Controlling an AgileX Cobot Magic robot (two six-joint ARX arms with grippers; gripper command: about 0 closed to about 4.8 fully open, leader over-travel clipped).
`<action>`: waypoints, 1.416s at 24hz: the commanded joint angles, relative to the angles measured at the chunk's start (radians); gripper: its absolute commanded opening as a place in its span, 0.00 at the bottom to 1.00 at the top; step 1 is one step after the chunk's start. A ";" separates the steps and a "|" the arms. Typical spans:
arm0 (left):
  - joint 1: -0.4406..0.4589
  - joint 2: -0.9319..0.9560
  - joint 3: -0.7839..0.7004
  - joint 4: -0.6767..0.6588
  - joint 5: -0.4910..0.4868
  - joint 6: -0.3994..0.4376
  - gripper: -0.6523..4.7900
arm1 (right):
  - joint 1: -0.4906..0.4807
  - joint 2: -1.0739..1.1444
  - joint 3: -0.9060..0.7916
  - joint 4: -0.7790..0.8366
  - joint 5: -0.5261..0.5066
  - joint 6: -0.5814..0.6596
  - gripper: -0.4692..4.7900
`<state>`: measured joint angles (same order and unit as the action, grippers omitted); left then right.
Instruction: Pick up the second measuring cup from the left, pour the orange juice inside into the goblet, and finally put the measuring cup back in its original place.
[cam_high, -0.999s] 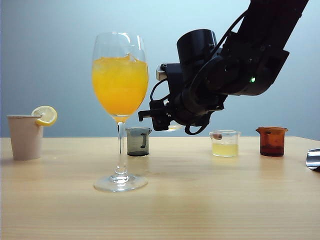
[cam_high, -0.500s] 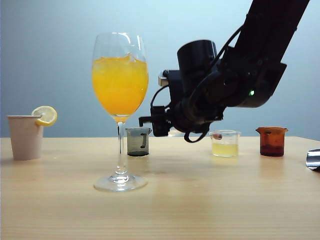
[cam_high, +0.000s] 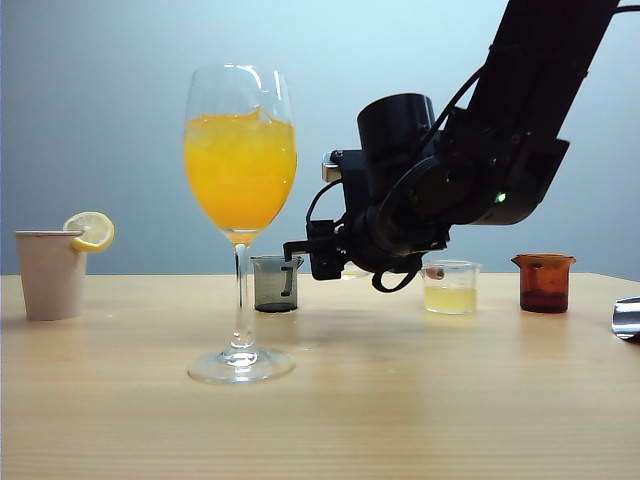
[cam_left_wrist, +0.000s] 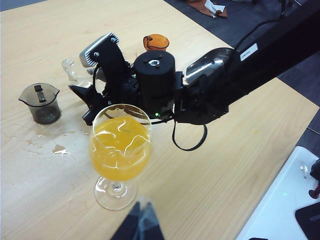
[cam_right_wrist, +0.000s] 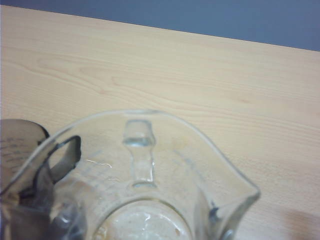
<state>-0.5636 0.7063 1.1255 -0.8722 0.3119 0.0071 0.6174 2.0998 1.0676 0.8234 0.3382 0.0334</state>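
Since the tall clear stemmed goblet (cam_high: 240, 200) is full of bright orange juice (cam_high: 240, 170), I think the pouring is done. The goblet stands closest to the front of the light wooden table (cam_high: 400, 400). In the left wrist view, a few wet drops (cam_left_wrist: 60, 149) lie on the wood beside it.

The left gripper (cam_left_wrist: 140, 225) hangs in front of the goblet. It is dark and blurry, but its fingers are together.

A bit farther back is the right gripper (cam_high: 318, 257), low over the table. Its fingers squeeze the small clear measuring cup (cam_right_wrist: 145, 175). The cup looks empty, with only see-through glass at the bottom. It sits between the smoky dark-grey cup (cam_high: 276, 283) and the wider clear cup of pale yellow liquid (cam_high: 450, 287). I think that gap is its old spot. I cannot tell if its bottom touches the wood.

What is left, I think, is to set the cup down, let go, and pull the arm away.

The cup's long way runs up and down, with its open mouth up. It looks about straight. Its pour lip points away from the smoky cup.

In the same back row stand a small brown cup (cam_high: 543, 282) and a beige paper cup (cam_high: 52, 272) with a lemon slice.
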 joint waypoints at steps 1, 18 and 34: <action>-0.001 0.000 0.007 0.013 0.007 0.003 0.11 | 0.001 0.006 0.022 0.023 -0.001 0.005 0.18; -0.001 0.000 0.007 0.013 0.006 0.004 0.11 | -0.002 0.072 0.094 0.018 0.000 0.005 0.18; 0.000 0.000 0.006 0.013 0.006 0.004 0.11 | -0.006 0.124 0.107 0.017 -0.005 0.019 0.18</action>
<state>-0.5632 0.7067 1.1255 -0.8722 0.3119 0.0071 0.6098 2.2261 1.1641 0.8204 0.3370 0.0479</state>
